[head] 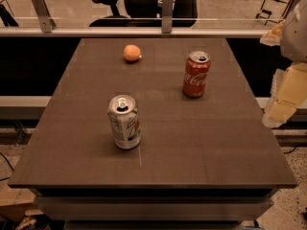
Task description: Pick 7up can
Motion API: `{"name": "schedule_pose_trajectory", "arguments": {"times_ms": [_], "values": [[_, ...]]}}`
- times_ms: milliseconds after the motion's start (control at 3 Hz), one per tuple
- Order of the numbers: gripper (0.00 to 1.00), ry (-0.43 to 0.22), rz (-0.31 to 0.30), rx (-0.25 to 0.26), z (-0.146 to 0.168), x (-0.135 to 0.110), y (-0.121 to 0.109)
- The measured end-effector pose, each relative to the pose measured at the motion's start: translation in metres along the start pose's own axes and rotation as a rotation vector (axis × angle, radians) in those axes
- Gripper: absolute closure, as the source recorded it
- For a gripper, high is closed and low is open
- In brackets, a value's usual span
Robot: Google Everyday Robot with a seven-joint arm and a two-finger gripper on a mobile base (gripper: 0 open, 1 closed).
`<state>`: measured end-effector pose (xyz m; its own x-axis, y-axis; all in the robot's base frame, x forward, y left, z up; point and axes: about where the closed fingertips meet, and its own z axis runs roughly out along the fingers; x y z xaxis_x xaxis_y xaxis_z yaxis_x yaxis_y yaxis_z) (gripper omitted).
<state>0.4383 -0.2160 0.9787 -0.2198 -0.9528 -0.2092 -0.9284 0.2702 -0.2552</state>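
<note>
Standing upright, cylindrical 7up can (pixel 124 122); blocky pale pincer (pixel 283 102) far right.

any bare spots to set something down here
Bare: the front strip before the 7up can, the right side below the Coca-Cola can, the far left corner beside the orange. Nowhere crowded. The gripper hangs off the right edge.

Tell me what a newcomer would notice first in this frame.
The eye lands on the 7up can, upright on the dark table, left of centre toward the front. Behind it to the right stands a red Coca-Cola can, with an orange near the far edge. The pale gripper hangs at the right edge of view, beyond the table's side, touching nothing.
</note>
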Motion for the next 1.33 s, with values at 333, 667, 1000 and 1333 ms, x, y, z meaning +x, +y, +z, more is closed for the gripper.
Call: {"name": "schedule_pose_trajectory", "arguments": {"times_ms": [333, 667, 1000, 1333], "values": [[0.00, 0.000, 0.000, 0.000, 0.000, 0.000, 0.000], [0.00, -0.023, -0.005, 0.003, -0.003, -0.002, 0.002], [0.00, -0.121, -0.011, -0.023, -0.002, -0.005, 0.009], [0.00, -0.222, -0.018, -0.048, -0.002, -0.007, 0.015]]}}
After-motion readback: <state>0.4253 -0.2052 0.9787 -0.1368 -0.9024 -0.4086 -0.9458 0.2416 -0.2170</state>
